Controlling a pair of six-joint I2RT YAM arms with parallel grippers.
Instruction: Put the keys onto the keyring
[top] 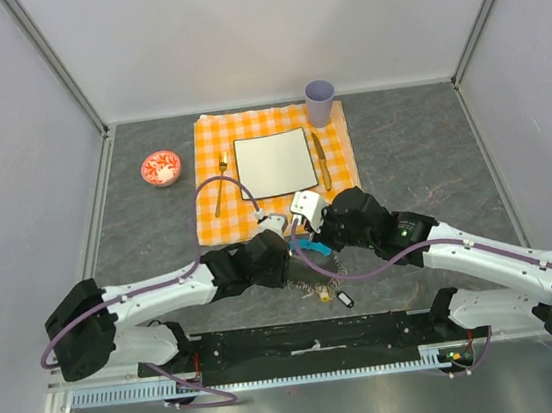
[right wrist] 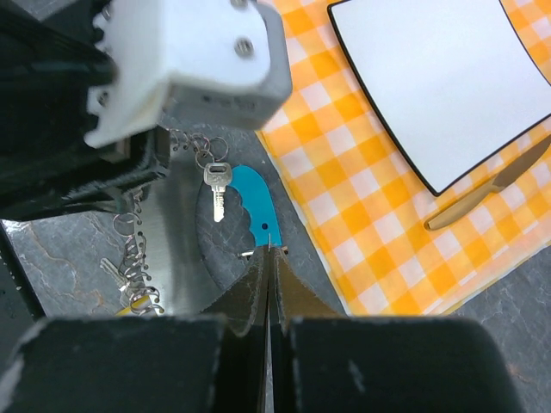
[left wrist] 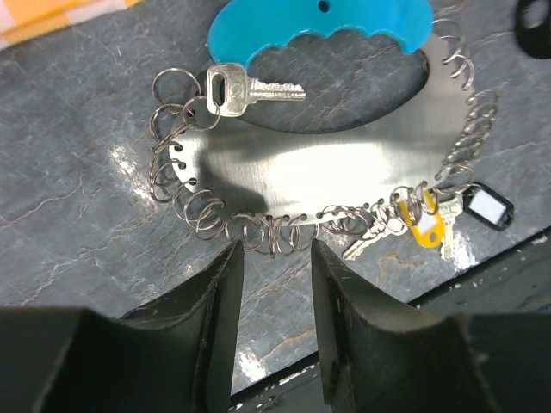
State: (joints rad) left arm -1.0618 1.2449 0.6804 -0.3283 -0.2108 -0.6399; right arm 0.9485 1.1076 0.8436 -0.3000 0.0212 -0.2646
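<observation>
On the grey tabletop just ahead of the arm bases lies the keyring [left wrist: 327,163], a flat silvery plate edged with small wire loops and topped by a turquoise tag [left wrist: 318,26]. One silver key [left wrist: 250,89] hangs from a loop beside the tag. A bunch of keys [left wrist: 379,228] with a yellow tag [left wrist: 428,231] sits at the opposite edge. The left gripper [left wrist: 275,249] hovers over the loops, jaws apart, holding nothing. The right gripper [right wrist: 269,251] is pressed closed, its tips at the turquoise tag's end, beside the orange checked cloth [right wrist: 362,172].
</observation>
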